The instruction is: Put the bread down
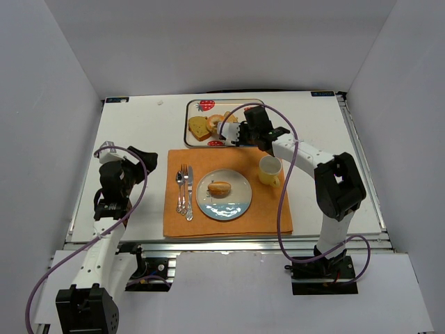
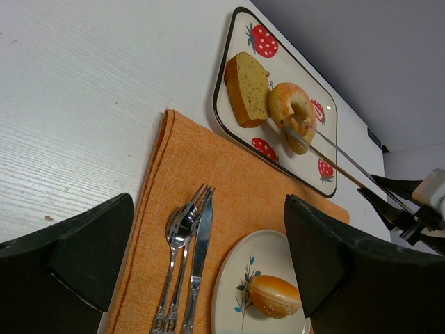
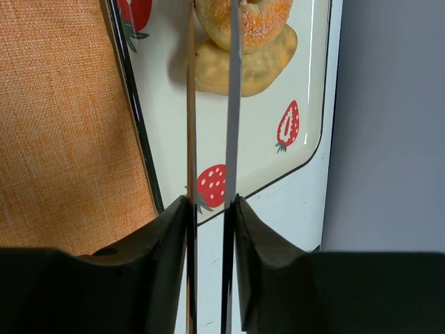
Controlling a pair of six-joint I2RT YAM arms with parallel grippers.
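While the right gripper (image 3: 211, 209) squeezes a pair of tongs (image 3: 233, 104), its fingers pressed flat against the two thin blades, the blade tips close on the sugared ring (image 3: 257, 24) of bread at the far end of the strawberry tray (image 3: 306, 139). The ring sits on top of a paler piece of bread (image 3: 261, 69), and from the left wrist view it looks tipped up on edge; whether it has fully left that piece I cannot tell.

What matters is the line of the tongs. They run straight out from the gripper along the tray, so the bread hangs at their far end, well ahead of the fingers. The plate (image 1: 240, 205) lies on the orange mat (image 1: 271, 216) toward the arm bases and already holds a roll (image 1: 219, 187). Any carry to it would mean drawing the tongs back toward the robot and swinging their tips over the tray rim, with the yellow cup (image 1: 270, 169) standing close beside that path.

The left gripper (image 2: 208, 261) hangs with its fingers spread wide and holding nothing, off the left edge of the mat near the cutlery (image 2: 184, 257). It is well apart from the tray, so this job looks to be the right arm's.
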